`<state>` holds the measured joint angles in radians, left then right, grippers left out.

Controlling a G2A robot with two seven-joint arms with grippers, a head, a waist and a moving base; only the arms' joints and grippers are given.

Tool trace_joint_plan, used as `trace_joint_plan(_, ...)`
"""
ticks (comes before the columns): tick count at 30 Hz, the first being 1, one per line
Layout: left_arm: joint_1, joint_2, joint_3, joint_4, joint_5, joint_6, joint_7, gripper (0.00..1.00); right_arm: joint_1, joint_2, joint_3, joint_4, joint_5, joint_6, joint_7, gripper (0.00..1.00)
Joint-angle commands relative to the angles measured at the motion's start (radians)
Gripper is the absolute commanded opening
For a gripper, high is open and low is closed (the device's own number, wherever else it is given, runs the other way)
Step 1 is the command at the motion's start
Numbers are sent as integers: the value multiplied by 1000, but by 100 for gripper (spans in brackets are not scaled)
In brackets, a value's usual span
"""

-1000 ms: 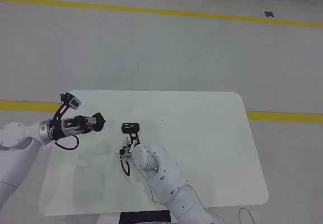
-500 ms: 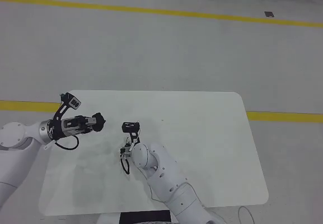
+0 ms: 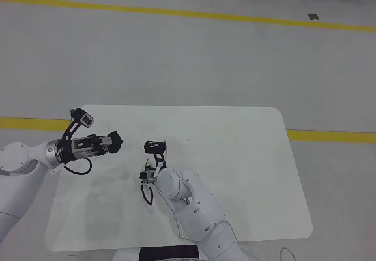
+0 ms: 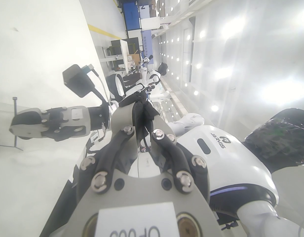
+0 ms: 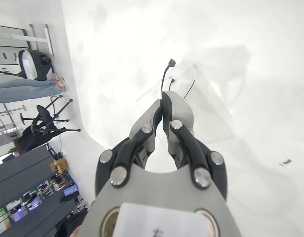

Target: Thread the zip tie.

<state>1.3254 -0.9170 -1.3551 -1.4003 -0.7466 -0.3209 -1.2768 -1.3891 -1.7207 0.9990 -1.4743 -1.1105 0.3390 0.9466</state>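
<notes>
Right gripper [image 5: 162, 109] is pinching the zip tie [image 5: 162, 85]. Jaws are fully together on the strap, and the head end is sticking out past the fingertips and curling slightly. It's pointing down over the counter [image 3: 240, 163], above a clear tray [image 5: 223, 114] that's holding spare ties [image 5: 189, 90]. Left gripper [image 4: 141, 118] is sitting well apart from it, raised off the counter. Its jaws are looking narrowly parted, with a bunched black item held between them.

I'm reading this as pre-threading: the tie is picked, but the tail isn't meeting the head yet. I can't tell where the tail end is lying.

What I'm worrying about:
- The strap is thin and springy. If only one gripper is controlling it, the free end is probably going to wander and miss the head slot.
- The pinch is on a narrow strap. Any side load from the left gripper is likely to start twisting the tie in the pads, and then the head is facing the wrong way.
- The left jaws are already holding the black item, so a small alignment error probably means pushing the strap away instead of threading it.
- Both grippers are going to be converging on one tiny part, so finger-to-finger contact is a real risk.
- If the tie drops, it's landing among the spares in the tray, and re-picking a single one is getting messy.
</notes>
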Motion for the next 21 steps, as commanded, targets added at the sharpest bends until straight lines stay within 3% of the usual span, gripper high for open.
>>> trace_joint_plan(1, 0, 0, 0, 0, 0, 0, 0, 0, -20, 8, 6, -45, 29, -16, -4, 0)
trace_joint_plan(7, 0, 0, 0, 0, 0, 0, 0, 0, -90, 30, 61, -148, 134, -149, -45, 0)
trace_joint_plan(13, 0, 0, 0, 0, 0, 0, 0, 0, -118, 47, 101, -186, 233, -238, -59, 0)
trace_joint_plan(21, 0, 0, 0, 0, 0, 0, 0, 0, -118, 47, 101, -186, 233, -238, -59, 0)
